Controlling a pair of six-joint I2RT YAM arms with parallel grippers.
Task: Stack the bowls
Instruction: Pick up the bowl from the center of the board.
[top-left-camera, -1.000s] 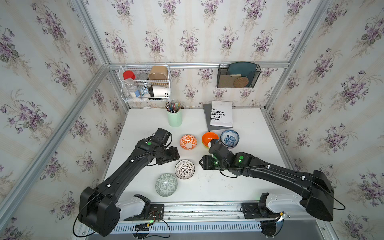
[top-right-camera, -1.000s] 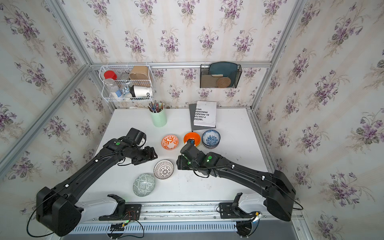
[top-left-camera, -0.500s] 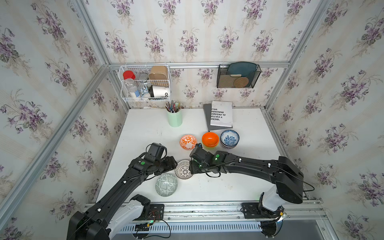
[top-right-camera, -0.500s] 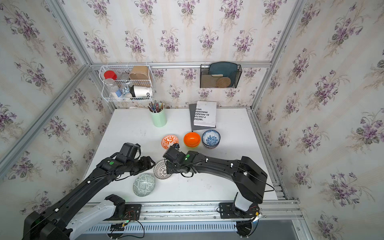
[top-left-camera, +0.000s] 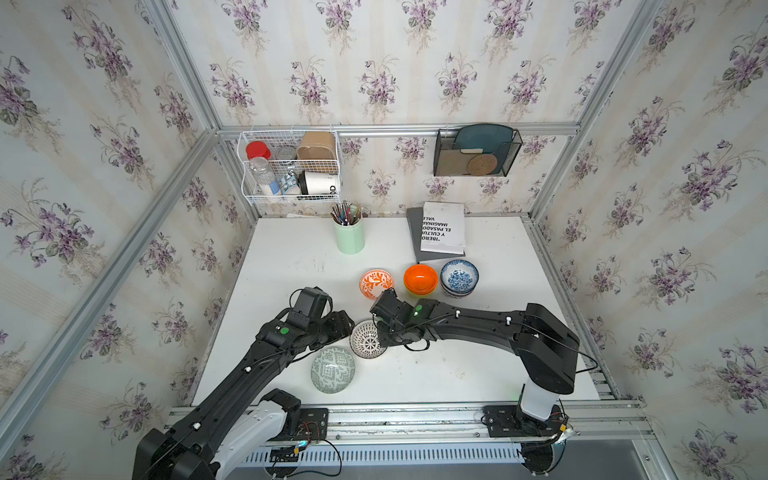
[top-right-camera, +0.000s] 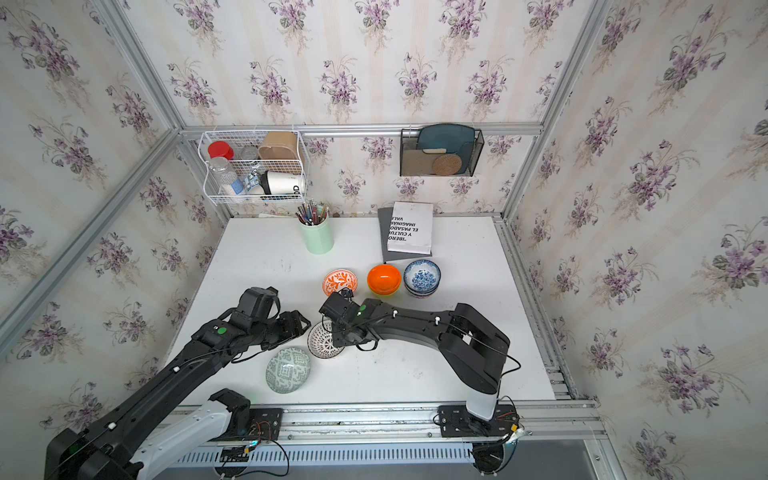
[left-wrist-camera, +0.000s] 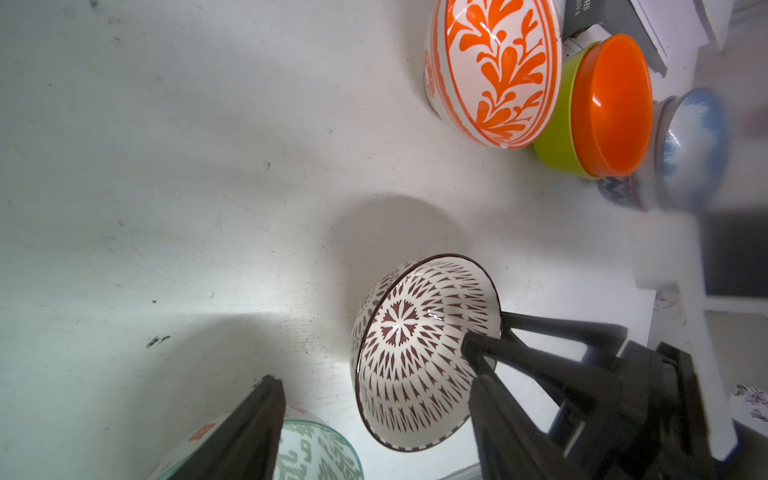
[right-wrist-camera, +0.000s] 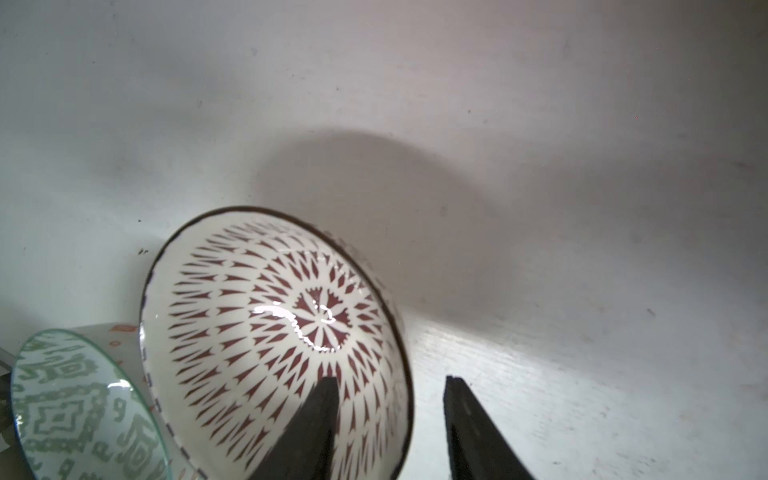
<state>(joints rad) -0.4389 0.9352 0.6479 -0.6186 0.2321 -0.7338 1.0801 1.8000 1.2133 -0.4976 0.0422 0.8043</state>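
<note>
The right gripper (right-wrist-camera: 390, 380) straddles the rim of the black-white radial bowl (right-wrist-camera: 270, 332): one finger (right-wrist-camera: 316, 428) is inside and one outside. The jaws are partly drawn in, with a little gap showing on either side of the rim, so the bowl is not clamped. The bowl sits at the front middle of the white table (top-left-camera: 291, 266), between the two grippers. The left gripper (top-left-camera: 343, 330) stands spread wide and empty just beside it, with one finger over the grey-green patterned bowl (top-left-camera: 333, 370), which nests in the salmon geometric bowl (left-wrist-camera: 199, 432). Farther back stand the orange-white leaf bowl (top-left-camera: 376, 282), then the orange bowl (top-left-camera: 420, 279) nested in the lime bowl (left-wrist-camera: 557, 137), then two stacked blue-floral bowls (top-left-camera: 459, 275). Purple-flowered wallpaper and aluminium rails enclose the table. At the back, a mint pencil cup (top-left-camera: 350, 243) holds pens, beside a white book (top-left-camera: 442, 228). On the wall, a wire basket (top-left-camera: 249, 137) holds a red-lidded jar, a brown box and a tipped white cup, and a black mesh holder (top-left-camera: 440, 166) keeps a teal plate and a round mat
</note>
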